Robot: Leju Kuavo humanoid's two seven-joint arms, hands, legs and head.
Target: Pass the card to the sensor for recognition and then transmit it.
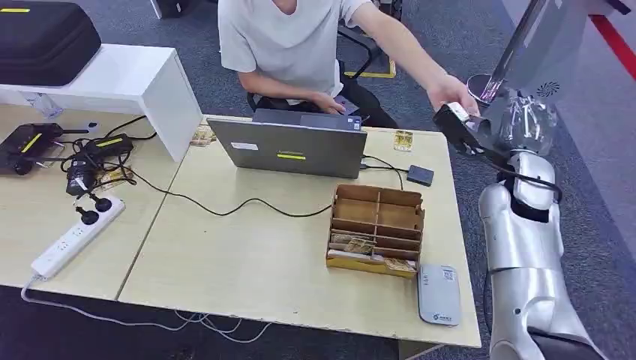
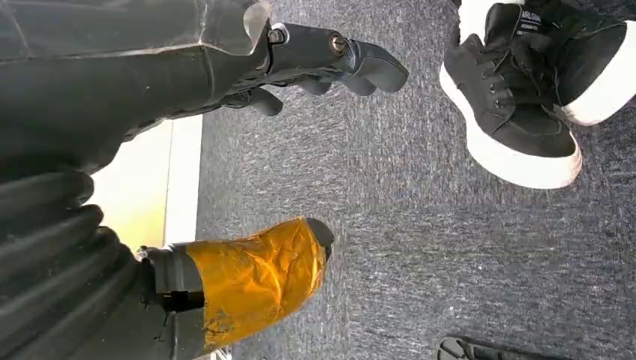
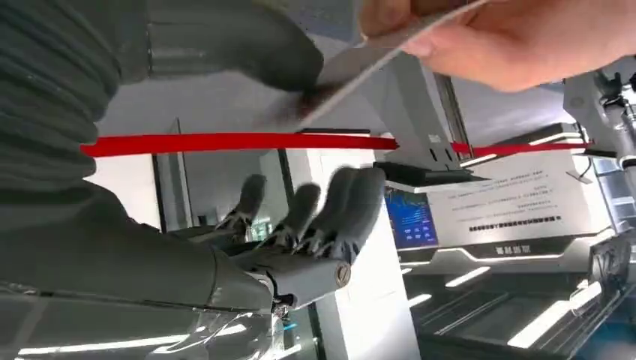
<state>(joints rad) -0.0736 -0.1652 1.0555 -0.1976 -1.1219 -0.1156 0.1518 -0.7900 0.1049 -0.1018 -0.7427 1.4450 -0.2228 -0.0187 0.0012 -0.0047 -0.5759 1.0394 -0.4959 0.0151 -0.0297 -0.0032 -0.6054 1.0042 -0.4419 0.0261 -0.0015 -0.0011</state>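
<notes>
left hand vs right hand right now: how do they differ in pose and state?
The right hand is raised beside the table, touching a card that a person's hand also grips. The left hand hangs low over the carpet near a person's shoe, holding nothing. Both have their fingers apart.

My right hand (image 1: 517, 120) is off the table's (image 1: 247, 255) corner — person's hand (image 1: 452, 94) crowds it; laptop (image 1: 298, 145) blocks inward.
</notes>
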